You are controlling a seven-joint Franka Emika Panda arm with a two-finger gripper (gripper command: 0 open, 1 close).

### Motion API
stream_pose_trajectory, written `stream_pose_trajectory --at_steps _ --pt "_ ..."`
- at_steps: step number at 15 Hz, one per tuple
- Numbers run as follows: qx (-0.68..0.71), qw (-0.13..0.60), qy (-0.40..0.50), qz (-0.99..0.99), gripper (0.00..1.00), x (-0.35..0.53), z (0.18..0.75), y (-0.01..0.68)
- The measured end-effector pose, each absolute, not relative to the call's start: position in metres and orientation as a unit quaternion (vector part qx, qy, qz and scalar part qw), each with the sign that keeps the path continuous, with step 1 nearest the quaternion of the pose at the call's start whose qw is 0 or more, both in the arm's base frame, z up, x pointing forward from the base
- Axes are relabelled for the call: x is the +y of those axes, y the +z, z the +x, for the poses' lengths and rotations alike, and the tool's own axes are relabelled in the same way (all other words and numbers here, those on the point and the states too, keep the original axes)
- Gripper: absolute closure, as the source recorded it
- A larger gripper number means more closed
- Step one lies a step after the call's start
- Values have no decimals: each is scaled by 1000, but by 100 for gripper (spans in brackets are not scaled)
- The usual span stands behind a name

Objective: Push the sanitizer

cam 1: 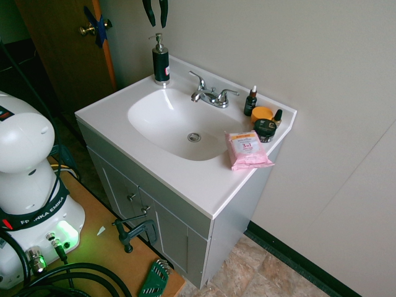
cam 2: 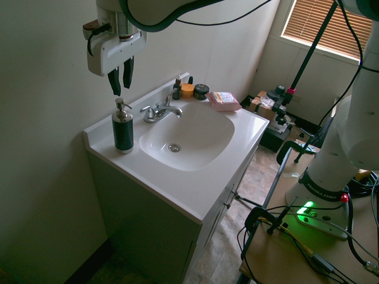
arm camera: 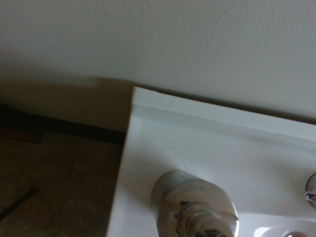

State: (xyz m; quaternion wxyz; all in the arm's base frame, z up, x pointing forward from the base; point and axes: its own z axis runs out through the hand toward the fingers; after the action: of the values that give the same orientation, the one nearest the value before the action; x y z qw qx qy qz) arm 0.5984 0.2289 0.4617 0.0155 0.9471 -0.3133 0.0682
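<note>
The white two-finger gripper (cam 2: 122, 90) is hanging above the back corner of the vanity, its black fingers standing apart and grasping nothing. Reading clock directions from the second exterior view, the tall black cylindrical sanitizer bottle with a silver pump head (cam 2: 123, 131) is standing upright at the gripper's 6 o'clock, below the fingertips and apart from them. It is occupying the counter at 9 o'clock of the white oval basin (cam 2: 195, 155). The push is probably awaiting its start; lowering onto the bottle's pump head, making contact and pressing it down are seemingly all lying ahead. Whether it is already sitting off its starting spot, I cannot tell.

Farther out, the silver two-handled faucet (cam 2: 160, 111) is rising at the basin's 11 o'clock. Around 12, the small dark dropper bottle with a white tip (cam 1: 250, 101), a squat orange round container (cam 1: 262, 114), a round black lidded jar (cam 1: 265, 129) and a tiny dark-capped bottle (cam 1: 278, 117) are clustering. Their contents are staying out of sight, as is the sanitizer's fill. A pink-and-white soft packet (cam 2: 224, 101) is lying nearer 1 o'clock, hiding whatever it is containing.
</note>
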Motion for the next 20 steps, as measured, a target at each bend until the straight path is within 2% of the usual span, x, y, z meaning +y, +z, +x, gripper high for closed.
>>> stream_pose_trajectory --at_steps 19,20 --pt "-310 28 61 948 100 236 593 425" --pt "-311 20 67 948 0 237 593 429"
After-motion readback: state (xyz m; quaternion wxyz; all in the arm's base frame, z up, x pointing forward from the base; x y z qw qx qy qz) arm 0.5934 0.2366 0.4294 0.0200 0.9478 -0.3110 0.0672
